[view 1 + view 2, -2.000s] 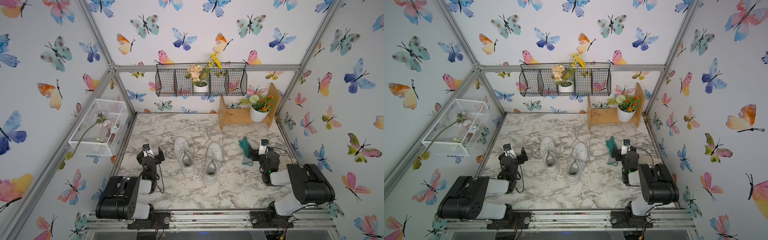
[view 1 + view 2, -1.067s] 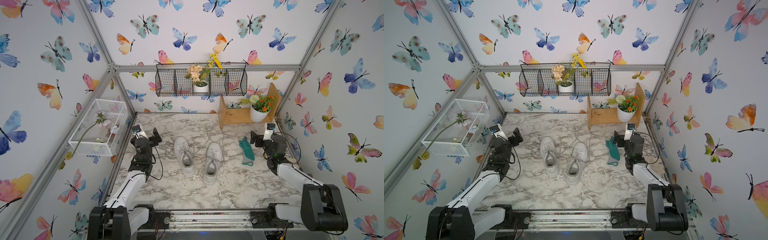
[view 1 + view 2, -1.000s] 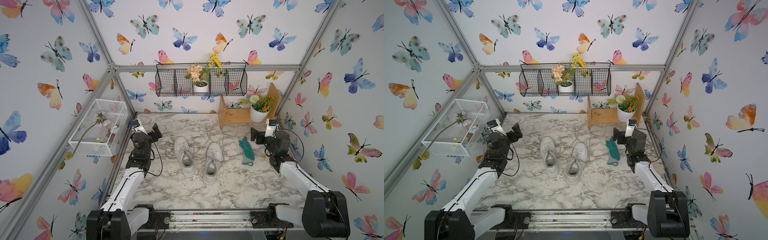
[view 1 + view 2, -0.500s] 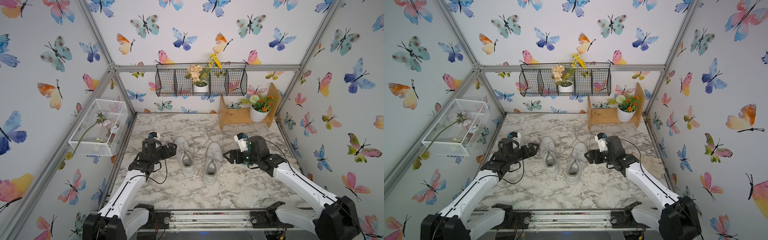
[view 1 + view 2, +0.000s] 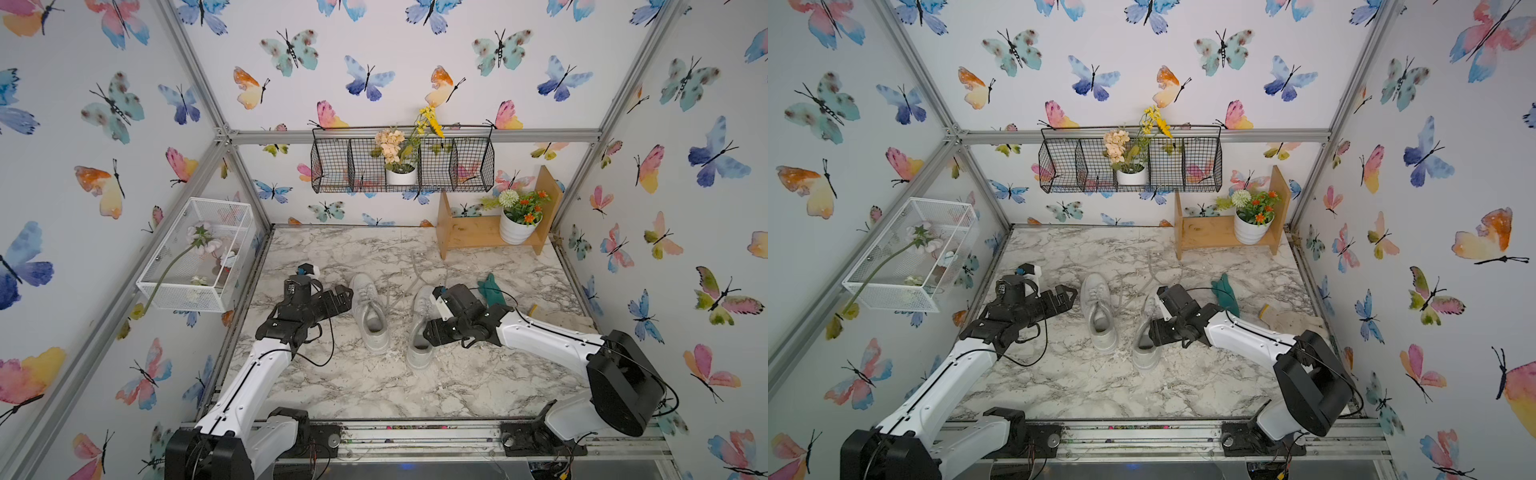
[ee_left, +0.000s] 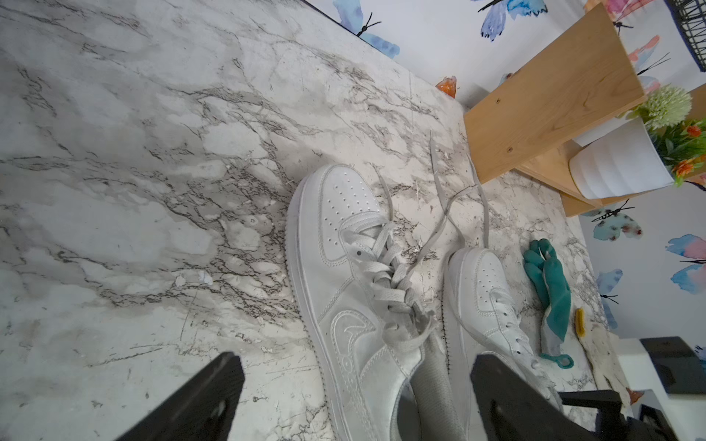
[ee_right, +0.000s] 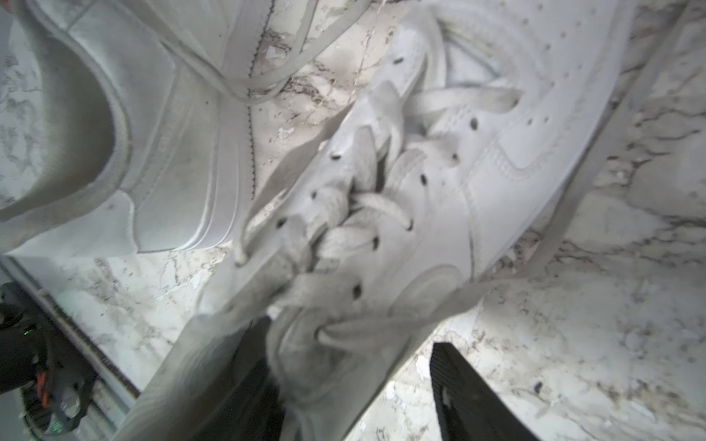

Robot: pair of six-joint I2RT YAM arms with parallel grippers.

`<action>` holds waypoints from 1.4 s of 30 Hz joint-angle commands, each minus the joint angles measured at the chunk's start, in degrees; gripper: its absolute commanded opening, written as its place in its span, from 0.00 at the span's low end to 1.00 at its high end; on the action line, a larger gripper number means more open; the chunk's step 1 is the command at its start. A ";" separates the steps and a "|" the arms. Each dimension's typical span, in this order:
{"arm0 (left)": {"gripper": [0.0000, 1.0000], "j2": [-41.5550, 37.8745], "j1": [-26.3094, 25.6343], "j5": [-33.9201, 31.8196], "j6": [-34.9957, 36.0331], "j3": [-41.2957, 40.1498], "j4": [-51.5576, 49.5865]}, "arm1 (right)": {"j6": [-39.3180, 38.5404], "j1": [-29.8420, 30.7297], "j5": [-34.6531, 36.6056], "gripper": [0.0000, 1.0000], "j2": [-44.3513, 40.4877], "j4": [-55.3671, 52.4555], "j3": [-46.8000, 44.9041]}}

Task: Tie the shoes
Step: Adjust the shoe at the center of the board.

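In both top views the pair of white low-top lace-up sneakers (image 5: pixel 371 320), untied, is seen side by side on the grey-veined marble tabletop (image 5: pixel 374 386), with bare room left toward the near edge. In the left wrist view the left claw (image 6: pixel 355 382) is held wide open and empty beside one sneaker, likely to steady it. In the right wrist view the right claw (image 7: pixel 351 382) is set partly open astride the other's collar, nothing pinched yet.

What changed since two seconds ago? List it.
The left gripper turned and moved right, closer to the left sneaker, jaws wide. The right gripper swung out to the collar of the right sneaker, jaws astride it. Both sneakers and the teal glove stayed put.
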 commanded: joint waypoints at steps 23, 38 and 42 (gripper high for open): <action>0.99 -1.19 0.16 -3.76 2.16 3.05 -4.10 | 0.01 0.18 14.29 0.36 -5.12 -14.80 1.22; 0.99 -1.96 0.16 -4.57 1.83 5.46 -5.02 | -17.66 -1.22 16.80 0.81 0.62 -11.48 23.35; 0.99 -2.24 0.16 -4.80 2.42 5.91 -6.11 | -19.90 -4.68 12.65 0.79 13.38 -10.20 34.11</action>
